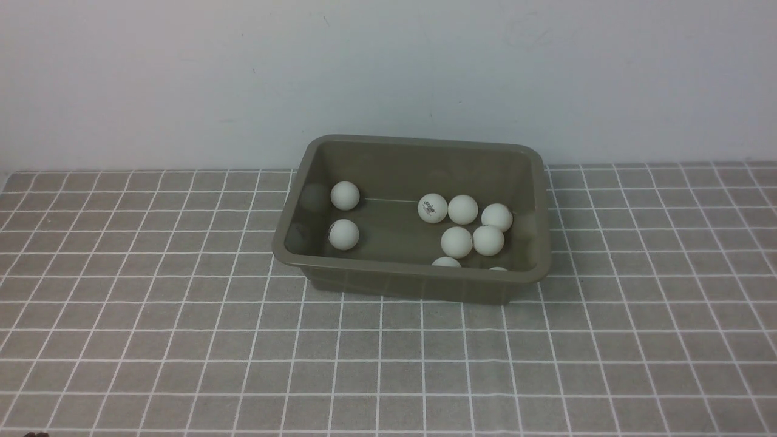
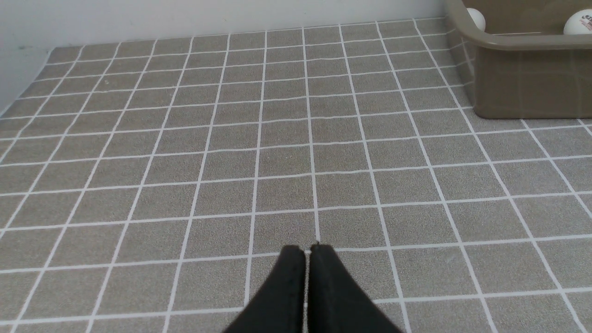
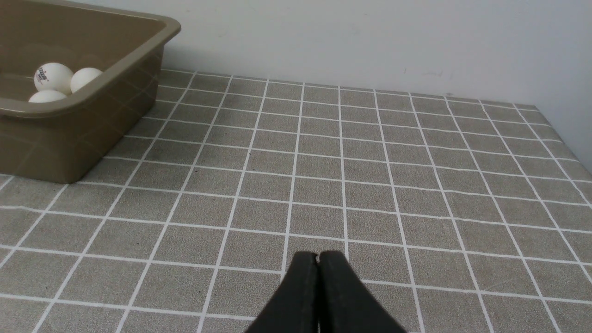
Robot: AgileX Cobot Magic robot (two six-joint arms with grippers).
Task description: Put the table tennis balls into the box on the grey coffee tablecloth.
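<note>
The box (image 1: 413,274) sits on the cloth (image 1: 182,340) near the back wall (image 1: 182,73). All nine balls (image 1: 462,209) lie inside it: two toward its left side, seven bunched on the right, two of those half hidden behind the near rim. The left pincer (image 2: 307,252) is closed with nothing in it, above bare cloth well apart from the box; the right pincer (image 3: 318,259) likewise
</note>
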